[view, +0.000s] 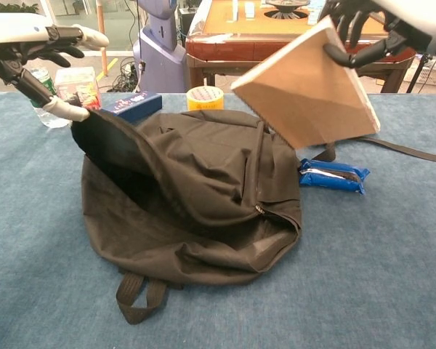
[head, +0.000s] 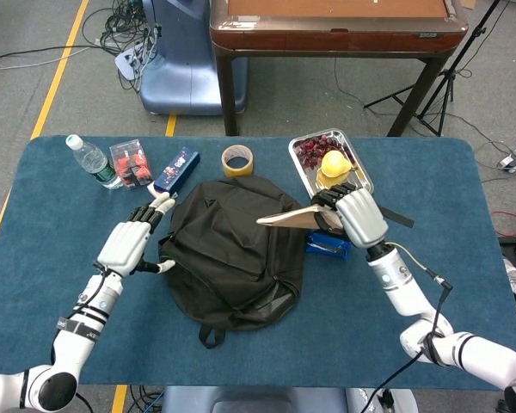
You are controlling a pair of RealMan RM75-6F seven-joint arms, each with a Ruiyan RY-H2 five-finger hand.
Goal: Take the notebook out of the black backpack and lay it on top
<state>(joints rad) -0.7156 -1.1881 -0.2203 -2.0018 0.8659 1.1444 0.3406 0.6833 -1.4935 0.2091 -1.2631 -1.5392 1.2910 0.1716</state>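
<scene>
The black backpack (head: 234, 252) (view: 203, 182) lies flat in the middle of the blue table, its opening facing my left side. My right hand (head: 354, 213) (view: 381, 29) grips a brown spiral notebook (head: 294, 217) (view: 307, 86) by its far edge and holds it tilted in the air over the backpack's right half. At the backpack's left edge, my left hand (head: 129, 245) (view: 36, 51) is open and holds the top flap slightly raised with only its thumb.
A blue snack packet (head: 328, 249) (view: 333, 177) lies just right of the backpack. Behind it stand a metal tray (head: 353, 194) with fruit, a tape roll (head: 237, 160), a blue box (head: 175, 170), a red box (head: 130, 163) and a water bottle (head: 89, 159).
</scene>
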